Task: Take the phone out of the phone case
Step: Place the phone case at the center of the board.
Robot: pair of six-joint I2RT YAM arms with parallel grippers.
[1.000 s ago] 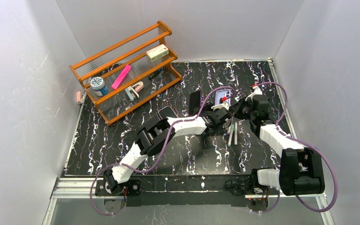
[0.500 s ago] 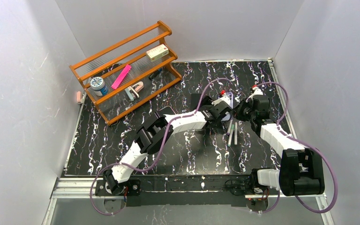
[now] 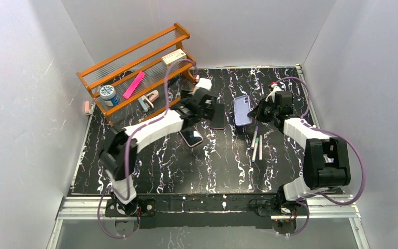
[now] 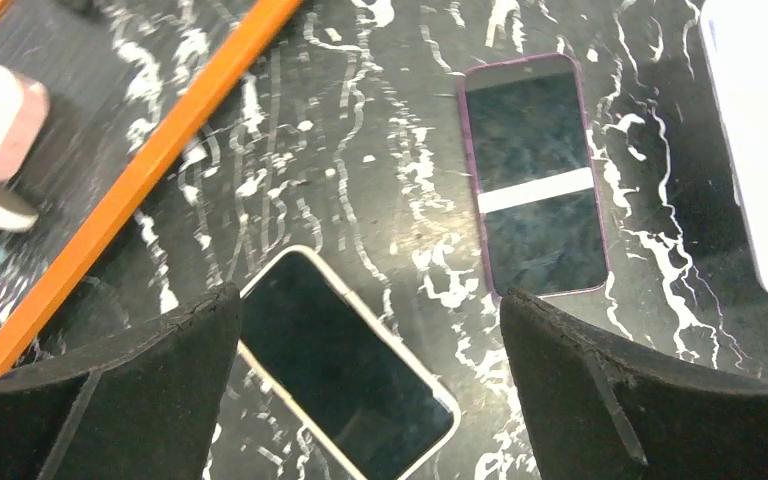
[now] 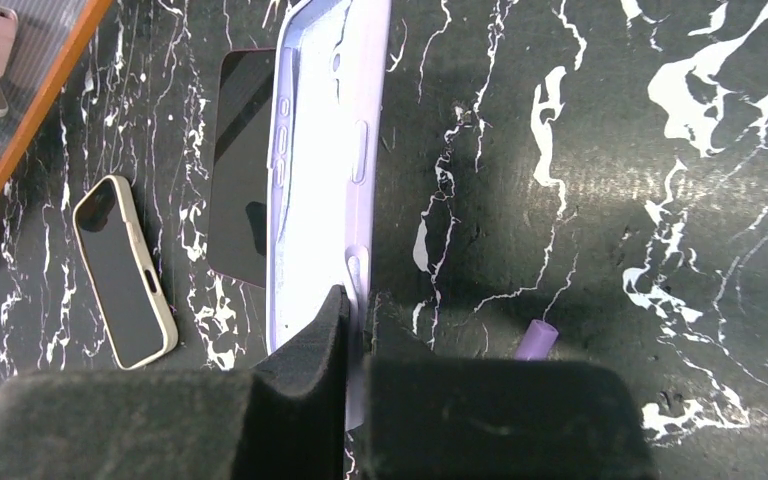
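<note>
Your left hand (image 4: 370,305) hung wide open, empty, above the phone (image 4: 535,190) lying bare on the table (image 4: 360,150). Your right hand (image 5: 355,312) pinched the empty phone case (image 5: 325,150) by its rim, apparently steadying it aside.

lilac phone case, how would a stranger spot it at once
Start at the orange rack, back left, then go right past two dark-screened phones. The lilac phone case comes next, pinched at its edge by the right tool; it alone is pale purple and empty.
</note>
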